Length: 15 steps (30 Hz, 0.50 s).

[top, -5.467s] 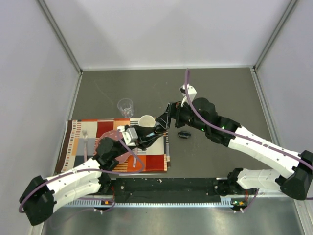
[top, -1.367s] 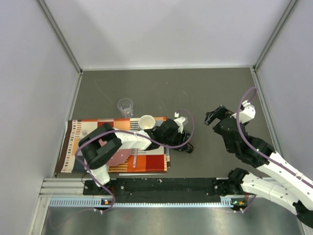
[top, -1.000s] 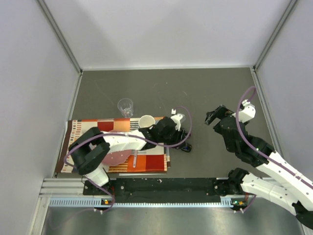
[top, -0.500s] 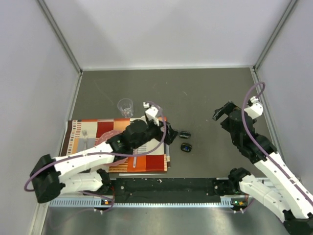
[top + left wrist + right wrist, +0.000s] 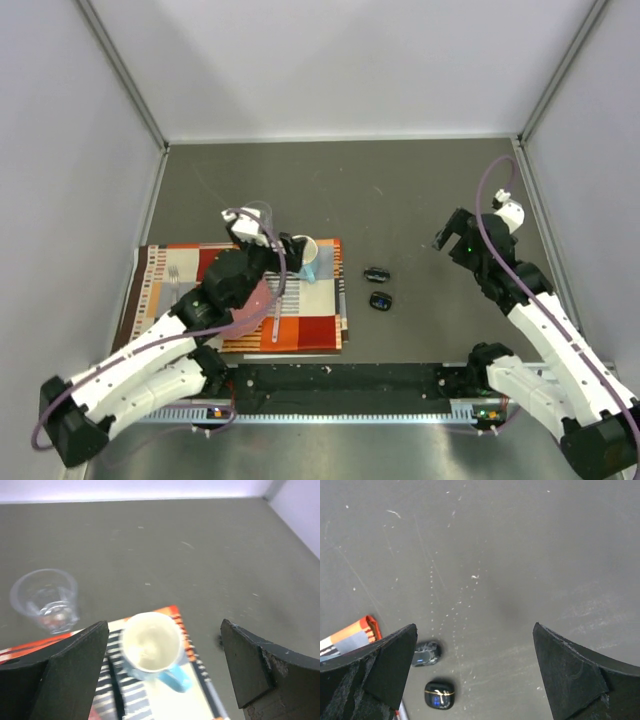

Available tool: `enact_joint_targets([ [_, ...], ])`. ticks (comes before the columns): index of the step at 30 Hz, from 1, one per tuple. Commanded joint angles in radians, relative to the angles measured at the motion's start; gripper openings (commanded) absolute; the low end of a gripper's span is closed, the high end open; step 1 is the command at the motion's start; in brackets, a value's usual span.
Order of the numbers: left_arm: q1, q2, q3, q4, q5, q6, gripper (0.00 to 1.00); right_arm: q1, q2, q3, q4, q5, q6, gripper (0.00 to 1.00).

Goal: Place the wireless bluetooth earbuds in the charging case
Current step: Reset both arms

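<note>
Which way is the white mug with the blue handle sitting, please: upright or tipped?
Upright: the white blue-handled mug stands on the striped placemat, round mouth facing up.

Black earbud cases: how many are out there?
2. The far case and the near case lie apart on the grey table, right of the striped placemat. More may be hidden.

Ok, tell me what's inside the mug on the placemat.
Nothing visible: in the left wrist view the mug shows a bare, pale inside with nothing dark in it. The picture is soft, so fine detail at its bottom cannot be made out.
</note>
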Motion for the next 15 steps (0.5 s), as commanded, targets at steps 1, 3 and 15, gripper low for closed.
enact_joint_targets([
  [1,0.22,-0.086,-0.064,-0.025,0.157,-0.01,0.99,-0.073,0.001,-0.025,0.043,-0.049,-0.077,0.99],
  [3,0.264,-0.143,-0.082,-0.034,0.179,-0.009,0.99,-0.09,-0.009,-0.036,0.045,-0.046,-0.092,0.99],
  [15,0.265,-0.227,0.013,-0.287,-0.047,-0.117,0.99,-0.19,0.069,-0.033,0.12,0.005,-0.154,0.99],
])
